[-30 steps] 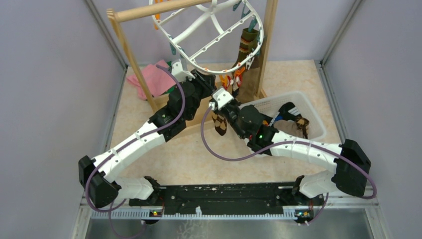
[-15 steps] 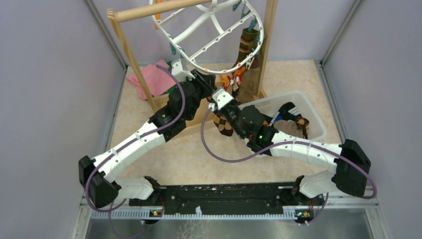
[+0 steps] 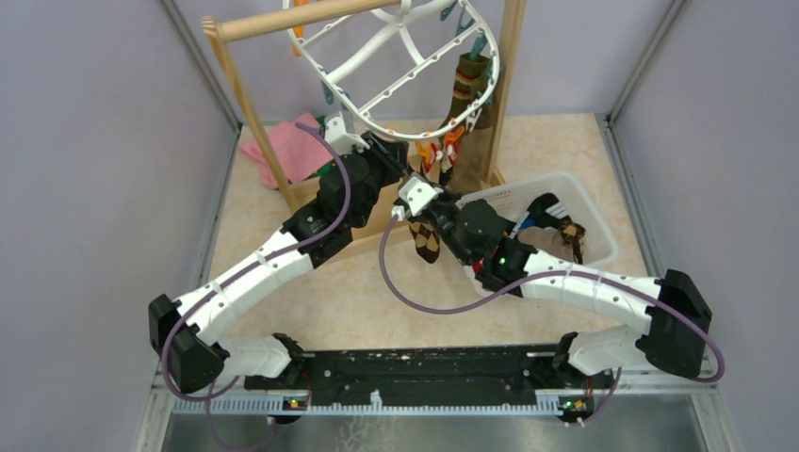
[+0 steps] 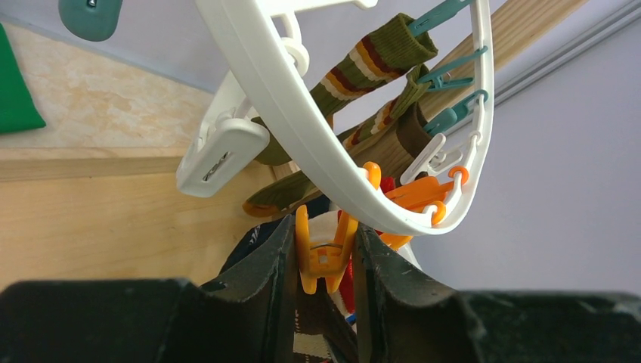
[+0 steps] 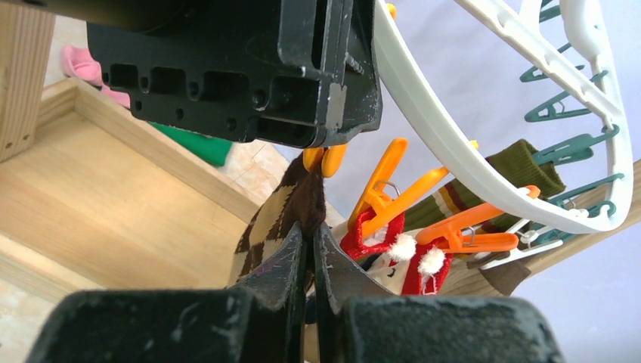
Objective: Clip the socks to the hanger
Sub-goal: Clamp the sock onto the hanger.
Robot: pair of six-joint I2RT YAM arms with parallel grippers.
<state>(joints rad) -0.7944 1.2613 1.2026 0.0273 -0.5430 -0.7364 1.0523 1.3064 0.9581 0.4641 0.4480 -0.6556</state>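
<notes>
Pinching argyle sock [image 5: 274,224], right tool [image 5: 310,236]; left wrist reveals squeezed orange clip [image 4: 324,255].

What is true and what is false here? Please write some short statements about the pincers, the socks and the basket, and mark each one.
1. The left pincer squeezes an orange clip. True.
2. The right pincer is empty. False: it is shut on the argyle sock.
3. A striped sock hangs on the hanger from teal clips. True.
4. The basket sits left of the rack. False: in the top view it sits to the right of it.
</notes>
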